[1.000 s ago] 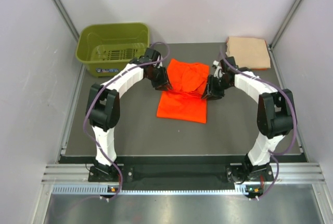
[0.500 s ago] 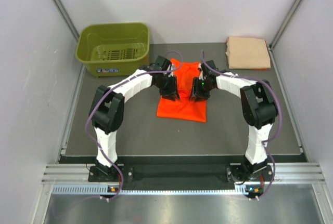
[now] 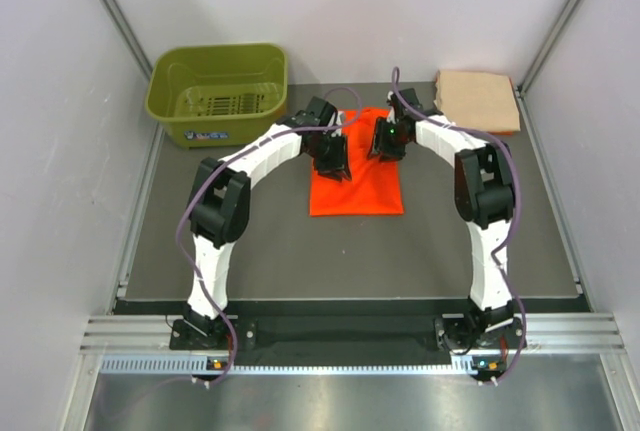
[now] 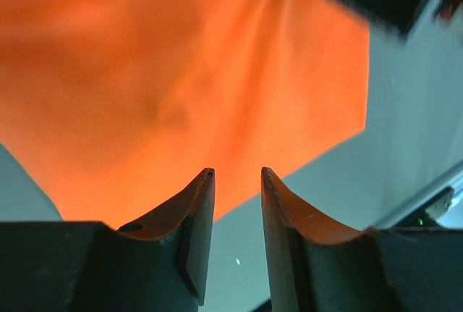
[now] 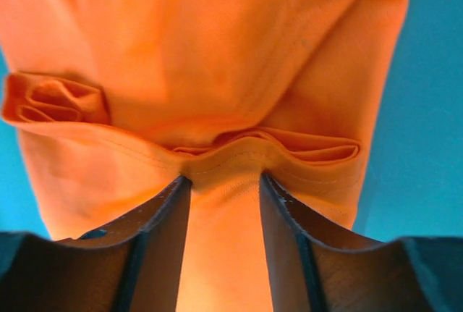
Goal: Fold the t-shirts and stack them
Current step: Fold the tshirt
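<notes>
Surface: dark grey bench (image 3: 260,241), matt, with a metal rail (image 3: 340,336) along its near edge where both arm bases are bolted.
Room: pale plain walls (image 3: 400,11) close the bench in on the left, right and far sides.
Far-left corner: olive-green plastic basket (image 3: 216,49), upright, with a slotted floor.
Far-right corner: peach-tan t-shirt (image 3: 478,101), folded to a flat square. It lies well apart from the orange one and is touched by neither claw.
Centre of bench: orange t-shirt (image 3: 357,186), folded to a rough rectangle. It lies flat, a little towards the far side, and is not lifted.
Left claw (image 3: 335,166): held above the orange t-shirt, in from its left edge, about halfway along it.
Left claw, wrist view (image 4: 236,174): fingers apart with nothing between them. Bare bench shows through the gap, and the orange cloth (image 4: 181,73) spreads out beyond the tips.
Right claw (image 3: 385,146): set on the far-right part of the orange t-shirt, across from the left claw.
Right claw, wrist view (image 5: 222,178): fingers apart, tips down on the orange cloth (image 5: 217,58). A raised fold of hem fills the gap between the tips and meets both fingers. A second small bunch of folds sits at the cloth's left edge in that view.
Arms: both reach inward from the sides and nearly meet over the orange t-shirt.
</notes>
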{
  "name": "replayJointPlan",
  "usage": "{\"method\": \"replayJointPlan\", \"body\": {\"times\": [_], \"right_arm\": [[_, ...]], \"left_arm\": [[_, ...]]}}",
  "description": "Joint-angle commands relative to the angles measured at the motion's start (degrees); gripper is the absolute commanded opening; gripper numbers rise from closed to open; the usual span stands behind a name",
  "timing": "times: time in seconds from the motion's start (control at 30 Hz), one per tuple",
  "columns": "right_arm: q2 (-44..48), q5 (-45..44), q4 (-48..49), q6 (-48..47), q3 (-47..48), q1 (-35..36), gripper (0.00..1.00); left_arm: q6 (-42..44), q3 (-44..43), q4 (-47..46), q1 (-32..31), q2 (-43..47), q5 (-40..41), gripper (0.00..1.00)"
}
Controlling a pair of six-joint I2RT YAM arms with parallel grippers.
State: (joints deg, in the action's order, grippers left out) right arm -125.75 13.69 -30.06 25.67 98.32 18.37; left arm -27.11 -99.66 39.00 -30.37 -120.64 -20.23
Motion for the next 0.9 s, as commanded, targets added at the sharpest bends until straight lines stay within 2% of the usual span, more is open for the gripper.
{"method": "replayJointPlan", "body": {"times": [0.0,0.27,0.37,0.5,0.6,0.87], "right_arm": [[5.15,-0.68,-2.19,-2.73,-1.64,0.00,0.45],[9.99,0.54,-5.88,-5.81,-3.31,-0.09,0.47],[12.98,1.16,-7.28,-6.86,-5.07,-0.53,0.55],[17.38,4.05,-8.87,-8.44,-11.45,-3.33,0.63],[20.54,8.27,-8.44,-8.97,-18.31,-5.96,0.65],[27.22,16.09,-0.36,-6.08,-33.71,-9.14,0.71]], "left_arm": [[1.97,-5.45,-0.34,1.63,-3.28,1.15,0.37],[3.12,-13.89,-0.07,5.49,-12.33,0.01,0.37],[4.70,-15.57,1.33,5.94,-12.96,-0.25,0.39],[3.65,-11.72,0.11,5.41,-7.70,-3.06,0.53],[3.56,-9.16,0.20,4.18,-4.09,-3.41,0.57],[2.60,7.97,2.12,1.72,11.91,5.35,0.64]]}}
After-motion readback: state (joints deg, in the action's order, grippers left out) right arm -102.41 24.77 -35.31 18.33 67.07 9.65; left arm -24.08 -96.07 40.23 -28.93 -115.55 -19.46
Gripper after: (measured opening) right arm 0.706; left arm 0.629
